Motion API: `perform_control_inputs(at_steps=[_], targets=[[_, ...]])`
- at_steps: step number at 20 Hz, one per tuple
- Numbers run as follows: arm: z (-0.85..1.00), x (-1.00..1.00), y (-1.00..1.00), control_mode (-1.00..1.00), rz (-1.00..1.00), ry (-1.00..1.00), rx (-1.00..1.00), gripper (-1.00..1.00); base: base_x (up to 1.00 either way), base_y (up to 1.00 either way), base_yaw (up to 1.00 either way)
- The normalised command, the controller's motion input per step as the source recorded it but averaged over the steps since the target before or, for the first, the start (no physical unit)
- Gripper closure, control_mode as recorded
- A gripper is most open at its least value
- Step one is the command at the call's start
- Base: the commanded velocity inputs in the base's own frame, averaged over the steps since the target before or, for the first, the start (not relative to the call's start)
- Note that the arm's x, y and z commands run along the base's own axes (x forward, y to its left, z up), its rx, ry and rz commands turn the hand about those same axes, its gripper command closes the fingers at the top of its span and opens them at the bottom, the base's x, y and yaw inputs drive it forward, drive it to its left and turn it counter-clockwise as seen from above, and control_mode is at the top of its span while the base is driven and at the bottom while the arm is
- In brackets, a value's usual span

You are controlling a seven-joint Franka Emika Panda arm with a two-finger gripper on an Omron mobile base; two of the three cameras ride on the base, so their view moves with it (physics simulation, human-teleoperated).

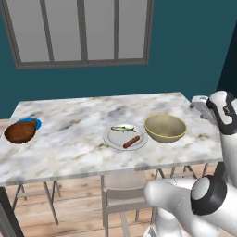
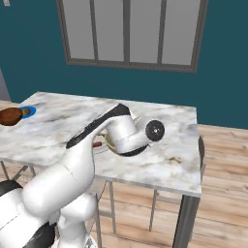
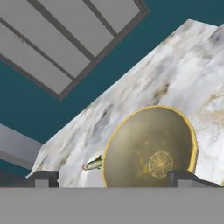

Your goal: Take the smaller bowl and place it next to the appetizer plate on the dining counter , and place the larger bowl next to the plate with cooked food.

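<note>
The larger bowl (image 1: pixel 165 127), pale yellow-beige, stands upright on the dining counter (image 1: pixel 74 143), just right of the white plate with cooked food (image 1: pixel 116 137), which bears a sausage (image 1: pixel 131 141) and a small fish (image 1: pixel 123 128). At the counter's far left the smaller bowl (image 1: pixel 21 132), reddish-brown, sits against the blue appetizer plate (image 1: pixel 33 122). My gripper (image 1: pixel 199 105) hovers above the larger bowl, apart from it. In the hand view the fingertips (image 3: pixel 43 178) stand wide apart, open and empty, with the larger bowl (image 3: pixel 151 151) beyond them. My arm hides most of the larger bowl in the right base view.
A chair (image 1: pixel 121 192) is tucked under the counter's near edge. A grey-framed window (image 1: pixel 83 30) is set in the teal wall behind. The counter's right edge (image 2: pixel 193 145) drops to wooden floor. The smaller bowl (image 2: pixel 9 116) and blue plate (image 2: pixel 28 111) lie far left.
</note>
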Motion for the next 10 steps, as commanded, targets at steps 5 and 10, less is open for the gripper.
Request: perform_control_inputs(at_steps=[5,10], targets=[[0.92,-0.22,0.31,-1.00,0.08,0.05,-0.21,-1.00,0.00,0.00,0.00],[0.89,-0.56,0.24,-1.00,0.04,0.11,-0.18,-1.00,0.00,0.00,0.00]])
